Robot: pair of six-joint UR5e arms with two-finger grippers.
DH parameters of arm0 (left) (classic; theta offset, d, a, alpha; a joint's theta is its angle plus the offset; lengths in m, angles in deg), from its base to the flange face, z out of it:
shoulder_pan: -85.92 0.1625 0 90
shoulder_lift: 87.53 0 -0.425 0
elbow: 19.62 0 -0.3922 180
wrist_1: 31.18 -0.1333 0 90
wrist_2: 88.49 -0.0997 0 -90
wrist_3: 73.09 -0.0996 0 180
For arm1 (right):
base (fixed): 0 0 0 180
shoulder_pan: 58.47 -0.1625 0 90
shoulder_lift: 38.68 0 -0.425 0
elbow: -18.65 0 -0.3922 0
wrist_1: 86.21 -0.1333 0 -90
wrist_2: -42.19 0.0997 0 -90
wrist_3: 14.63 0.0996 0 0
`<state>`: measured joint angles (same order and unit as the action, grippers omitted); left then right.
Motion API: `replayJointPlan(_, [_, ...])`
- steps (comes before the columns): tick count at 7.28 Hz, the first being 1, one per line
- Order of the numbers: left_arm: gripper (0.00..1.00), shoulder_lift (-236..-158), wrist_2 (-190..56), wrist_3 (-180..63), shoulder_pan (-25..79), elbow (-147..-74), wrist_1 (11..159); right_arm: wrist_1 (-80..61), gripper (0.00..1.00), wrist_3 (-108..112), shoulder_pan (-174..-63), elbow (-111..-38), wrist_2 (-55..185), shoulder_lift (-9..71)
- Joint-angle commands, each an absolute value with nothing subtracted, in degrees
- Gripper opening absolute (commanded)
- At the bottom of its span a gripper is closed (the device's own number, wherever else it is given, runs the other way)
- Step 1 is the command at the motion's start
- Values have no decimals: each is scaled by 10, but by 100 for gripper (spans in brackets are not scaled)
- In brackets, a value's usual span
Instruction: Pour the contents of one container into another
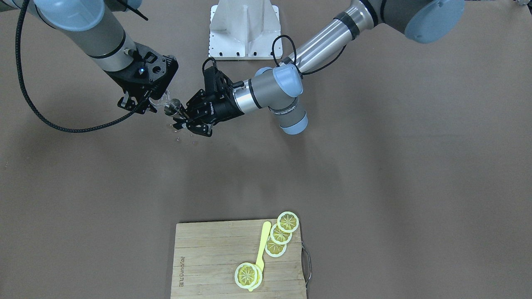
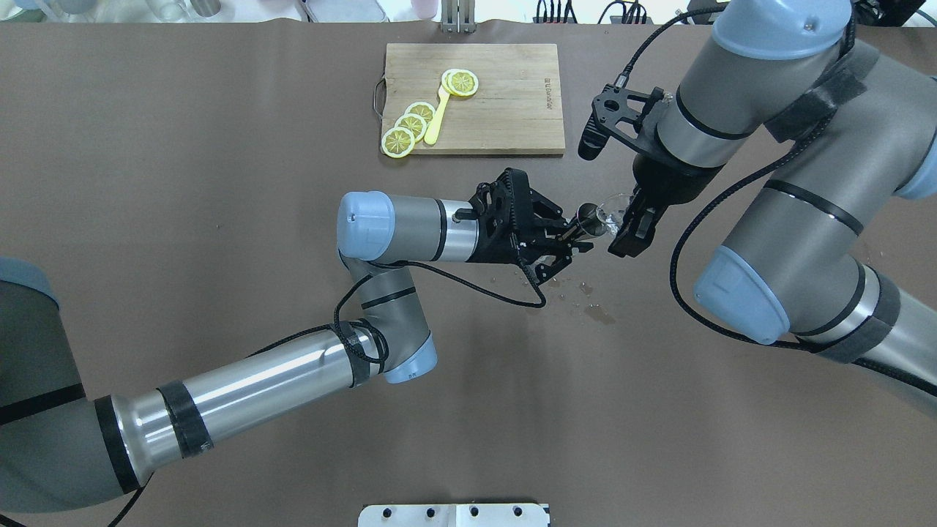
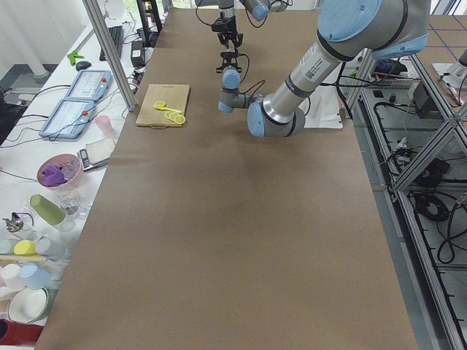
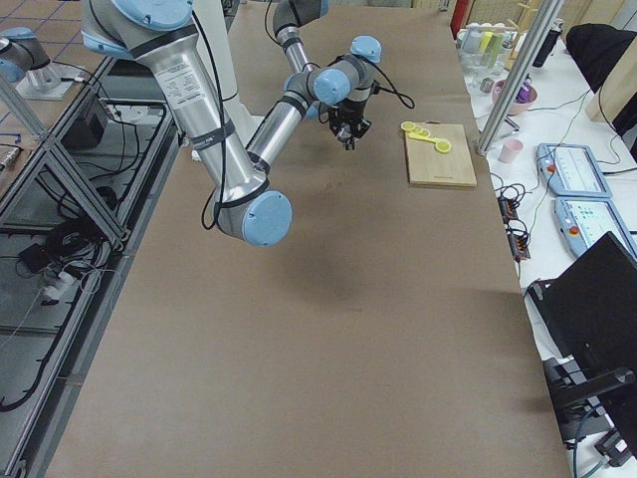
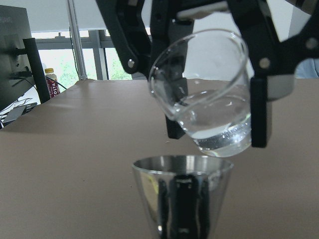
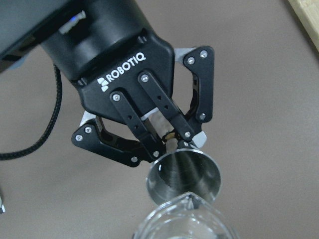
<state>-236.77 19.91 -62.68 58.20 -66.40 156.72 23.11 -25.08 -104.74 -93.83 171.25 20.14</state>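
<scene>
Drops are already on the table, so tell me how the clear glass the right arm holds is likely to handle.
The glass looks smooth and round, so it probably slips easily between the jaws. Thin clear walls suggest it is fragile if squeezed hard. Tilted with water pooled low, its weight likely shifts as it pours.

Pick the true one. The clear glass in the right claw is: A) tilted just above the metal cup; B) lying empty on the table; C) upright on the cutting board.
A: the left wrist view shows the glass, liquid in it, tilted over the metal cup.
</scene>
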Motion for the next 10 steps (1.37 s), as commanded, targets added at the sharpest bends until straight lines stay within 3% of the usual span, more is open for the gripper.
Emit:
replayJointPlan(1, [0,-2368,198,-627,587,-665,1568,283,0,-273,-1046,-925,1711,175])
replayJointPlan(10, [0,-2367,196,-632,597,-666,1569,412,0,-298,-1036,-923,1696,137])
